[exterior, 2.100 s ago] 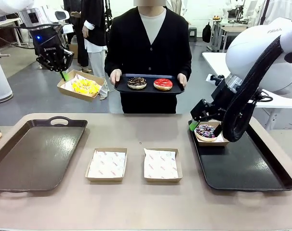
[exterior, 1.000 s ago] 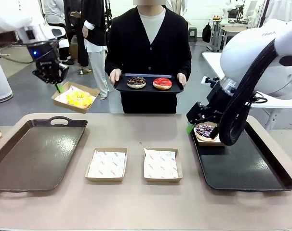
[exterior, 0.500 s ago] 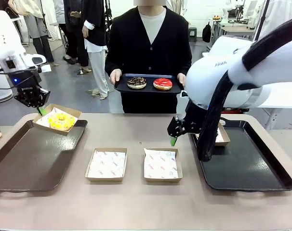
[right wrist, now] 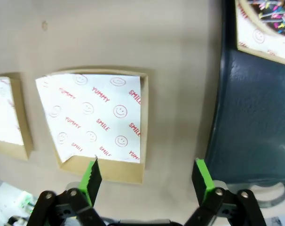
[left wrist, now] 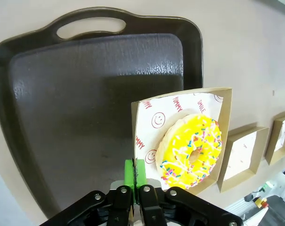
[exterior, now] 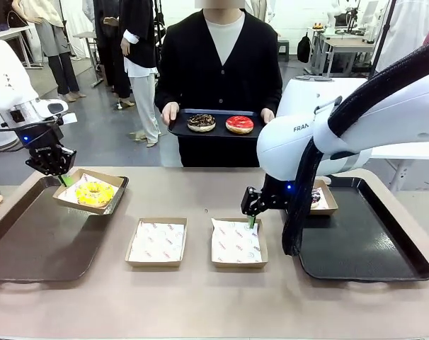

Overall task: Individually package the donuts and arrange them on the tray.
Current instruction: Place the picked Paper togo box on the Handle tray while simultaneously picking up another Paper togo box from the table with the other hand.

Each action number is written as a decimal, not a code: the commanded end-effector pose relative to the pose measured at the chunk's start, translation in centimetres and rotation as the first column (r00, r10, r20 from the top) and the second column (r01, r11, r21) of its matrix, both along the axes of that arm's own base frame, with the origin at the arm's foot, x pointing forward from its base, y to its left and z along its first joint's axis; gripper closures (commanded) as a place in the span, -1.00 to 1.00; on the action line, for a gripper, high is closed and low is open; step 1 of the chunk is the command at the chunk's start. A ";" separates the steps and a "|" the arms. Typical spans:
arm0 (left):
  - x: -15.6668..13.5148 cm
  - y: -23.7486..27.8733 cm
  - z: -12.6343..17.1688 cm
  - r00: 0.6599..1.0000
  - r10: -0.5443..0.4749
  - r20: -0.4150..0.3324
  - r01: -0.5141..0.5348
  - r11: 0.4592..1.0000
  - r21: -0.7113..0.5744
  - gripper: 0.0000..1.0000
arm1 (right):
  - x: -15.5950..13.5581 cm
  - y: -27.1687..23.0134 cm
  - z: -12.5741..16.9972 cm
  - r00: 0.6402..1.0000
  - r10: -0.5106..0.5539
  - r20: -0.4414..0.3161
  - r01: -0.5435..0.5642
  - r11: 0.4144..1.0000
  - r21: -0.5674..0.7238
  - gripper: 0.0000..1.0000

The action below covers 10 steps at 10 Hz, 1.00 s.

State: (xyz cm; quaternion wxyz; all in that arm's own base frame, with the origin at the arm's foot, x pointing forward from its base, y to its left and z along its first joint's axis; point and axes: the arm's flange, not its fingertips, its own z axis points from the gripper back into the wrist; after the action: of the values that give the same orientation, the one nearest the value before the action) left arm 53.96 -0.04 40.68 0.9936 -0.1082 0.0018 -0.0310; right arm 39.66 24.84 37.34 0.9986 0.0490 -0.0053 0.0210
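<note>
My left gripper (exterior: 60, 178) (left wrist: 134, 170) is shut on the edge of a brown box (left wrist: 180, 136) with the yellow-iced donut (exterior: 94, 193) (left wrist: 192, 150) in it, held tilted over the far end of the left tray (exterior: 52, 241) (left wrist: 86, 94). My right gripper (exterior: 251, 219) (right wrist: 147, 176) hangs open over the right empty lined box (exterior: 236, 241) (right wrist: 95, 117). A boxed dark sprinkled donut (exterior: 318, 198) (right wrist: 274, 12) rests on the right tray (exterior: 363, 248) (right wrist: 255, 122). The person holds a small tray (exterior: 218, 132) with a chocolate donut (exterior: 201, 122) and a red donut (exterior: 239, 124).
A second empty lined box (exterior: 156, 241) lies on the beige table (exterior: 200, 304) between the two big trays. My bulky right arm (exterior: 321, 142) reaches across the table's right half. People stand farther back on the left.
My left arm has lowered the boxed yellow donut to the left tray's far end. My right arm left the boxed dark donut on the right tray and swung left over the right empty box.
</note>
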 end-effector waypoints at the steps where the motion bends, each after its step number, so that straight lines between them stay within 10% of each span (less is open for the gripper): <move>1: 0.0 0.0 0.2 1.000 -0.011 0.003 0.011 1.000 0.019 0.98 | 0.2 -0.3 0.1 1.000 -0.002 0.004 0.002 1.000 -0.001 -1.00; 10: 1.0 -1.9 -0.7 0.998 0.036 0.042 -0.039 0.997 0.063 0.98 | 0.2 1.0 -2.3 0.998 -0.042 0.043 0.043 0.999 -0.024 -1.00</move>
State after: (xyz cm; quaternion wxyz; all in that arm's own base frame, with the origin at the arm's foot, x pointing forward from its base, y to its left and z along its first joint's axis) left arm 54.68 -1.63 39.80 0.9949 -0.0951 -0.0090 -0.0313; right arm 39.65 25.05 35.90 0.9989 0.0424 -0.0146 0.0141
